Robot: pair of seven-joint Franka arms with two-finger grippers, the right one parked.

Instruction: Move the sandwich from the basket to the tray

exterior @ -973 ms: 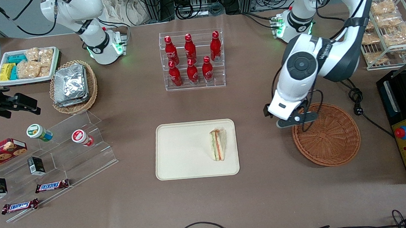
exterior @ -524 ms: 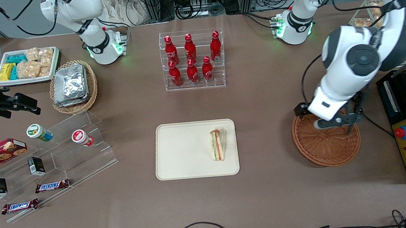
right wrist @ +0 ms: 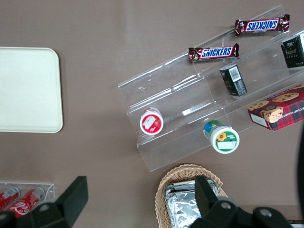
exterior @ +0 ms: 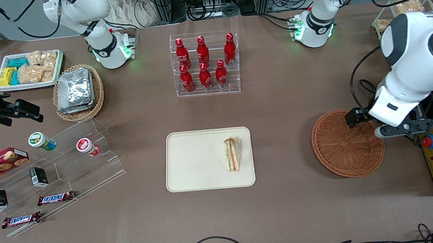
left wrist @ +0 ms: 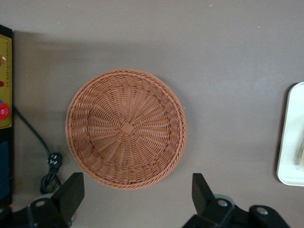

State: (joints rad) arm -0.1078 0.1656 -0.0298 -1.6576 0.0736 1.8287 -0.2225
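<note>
Sandwich [exterior: 233, 154] rests on tray [exterior: 190, 176] — placing done; my gripper [left wrist: 135, 199], spread empty above basket [exterior: 347, 143], needs only parking.

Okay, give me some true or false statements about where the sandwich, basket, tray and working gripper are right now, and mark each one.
1. The sandwich lies on the tray. True.
2. The basket holds a sandwich. False: it holds nothing.
3. The gripper is open and carries nothing. True.
4. The gripper is above the tray. False: it hangs at the basket's rim, toward the working arm's end of the table.
5. The basket touches the tray. False: bare table separates them.
</note>
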